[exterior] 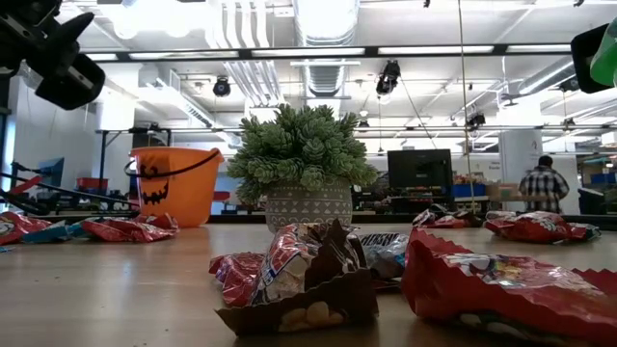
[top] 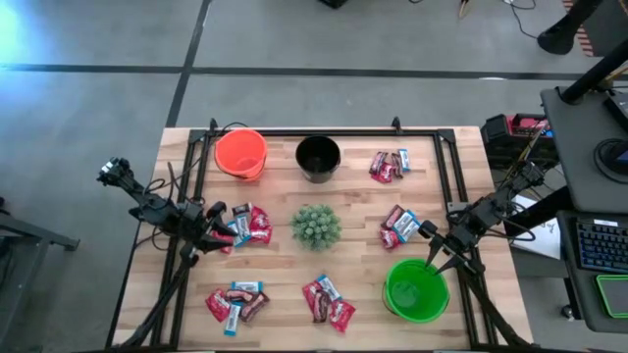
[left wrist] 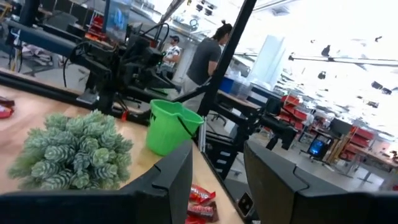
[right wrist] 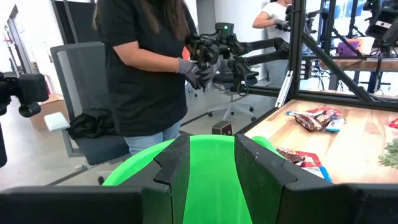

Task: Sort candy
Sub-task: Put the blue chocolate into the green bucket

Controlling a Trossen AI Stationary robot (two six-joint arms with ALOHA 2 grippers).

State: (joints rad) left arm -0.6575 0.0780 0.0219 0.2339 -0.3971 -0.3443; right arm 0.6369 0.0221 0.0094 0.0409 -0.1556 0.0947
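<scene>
The candy lies in 5 loose heaps on the worktop (top: 177,147); one heap (top: 247,226) sits just beside the left tool (top: 218,231), another (top: 399,227) near the right tool (top: 439,257). Both tools stand part open with nothing between the fingers — the right one hangs over the green bucket (top: 416,290), the left one high by its heap.

Likely trouble: wrappers overlap, so a pinch could lift 2 colours at once or slide off the slick foil. The spiky plant (top: 316,226) stands mid-worktop between heaps, and the orange bucket (top: 241,153) and black bucket (top: 318,158) crowd the far edge — a careless sweep may clip them.
</scene>
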